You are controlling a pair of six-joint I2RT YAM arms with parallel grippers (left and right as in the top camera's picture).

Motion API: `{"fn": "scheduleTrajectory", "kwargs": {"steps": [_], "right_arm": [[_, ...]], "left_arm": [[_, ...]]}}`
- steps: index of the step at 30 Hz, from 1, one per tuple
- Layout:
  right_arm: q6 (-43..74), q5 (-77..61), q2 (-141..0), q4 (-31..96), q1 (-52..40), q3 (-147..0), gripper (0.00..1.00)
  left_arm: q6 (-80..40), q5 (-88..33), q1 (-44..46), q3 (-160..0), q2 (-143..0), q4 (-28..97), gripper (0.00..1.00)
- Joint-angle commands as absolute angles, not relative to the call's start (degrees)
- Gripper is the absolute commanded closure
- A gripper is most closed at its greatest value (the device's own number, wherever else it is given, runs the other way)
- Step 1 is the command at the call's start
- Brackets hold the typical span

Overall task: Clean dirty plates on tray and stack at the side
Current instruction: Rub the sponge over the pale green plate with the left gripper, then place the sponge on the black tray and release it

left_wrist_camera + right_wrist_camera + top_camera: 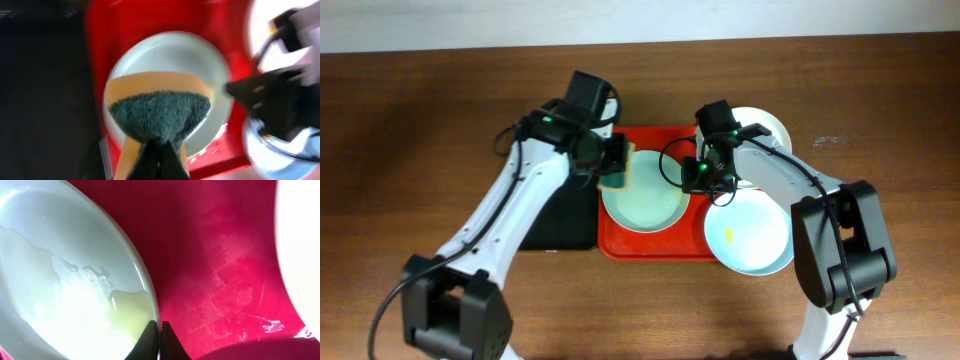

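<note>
Nearest, at lower centre of the left wrist view, the left gripper (161, 146) is pinching the sponge (160, 112) at its near end, green scrub face toward the lens, yellow layer behind. The sponge is hanging over the middle plate (170, 55); whether they are touching cannot be told. The right gripper (158, 326), fingers pressed almost together, is nipping that plate's right rim, apparently steadying it.

Risks, judged: a hard sideways scrub could pull the thin rim out of that nip, leaving the plate sliding across the tray (650, 245); tilting it would be spilling the liquid. The right arm is passing just above the smeared plate (750, 235) and might nudge it.

Containers: the red tray is holding the middle plate at centre; the smeared plate is overhanging its lower right corner; the white plate (772, 125) is sitting at upper right, partly hidden. The middle plate is carrying a wet film and a pale yellowish puddle (127, 309) beside the rim. The smeared plate is carrying one small yellow spot (729, 234).
</note>
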State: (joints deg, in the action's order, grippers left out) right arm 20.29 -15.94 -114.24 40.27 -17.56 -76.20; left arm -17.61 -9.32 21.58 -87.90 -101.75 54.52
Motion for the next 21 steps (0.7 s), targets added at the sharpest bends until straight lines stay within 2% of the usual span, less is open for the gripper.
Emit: {"fn": "scheduleTrajectory", "kwargs": {"steps": [1, 6, 13, 19, 20, 21], "right_arm": [[19.75, -15.18, -114.91, 40.45, -17.63, -75.53, 0.96], [19.75, -15.18, -114.91, 40.07, -17.63, -75.53, 0.96], [19.75, -15.18, -114.91, 40.03, -17.63, -75.53, 0.96], [19.75, -15.16, -114.91, 40.05, -17.63, -75.53, 0.95], [19.75, -15.16, -114.91, 40.05, -17.63, -75.53, 0.95], [19.75, -15.16, -114.91, 40.03, -17.63, -75.53, 0.89]], "left_arm": [[-14.57, -0.99, 17.56, -87.94, -102.26, 60.84, 1.00], [-13.58, 2.83, 12.32, -85.49, -103.66, 65.82, 1.00], [-13.56, 2.83, 9.78, -74.87, -104.20, 56.93, 1.00], [-13.58, 2.83, 9.78, -72.18, -104.25, 54.06, 1.00], [-13.58, 2.83, 9.78, -72.03, -104.25, 54.02, 0.98], [-13.58, 2.81, 9.78, -72.03, -104.25, 54.02, 0.88]]}}
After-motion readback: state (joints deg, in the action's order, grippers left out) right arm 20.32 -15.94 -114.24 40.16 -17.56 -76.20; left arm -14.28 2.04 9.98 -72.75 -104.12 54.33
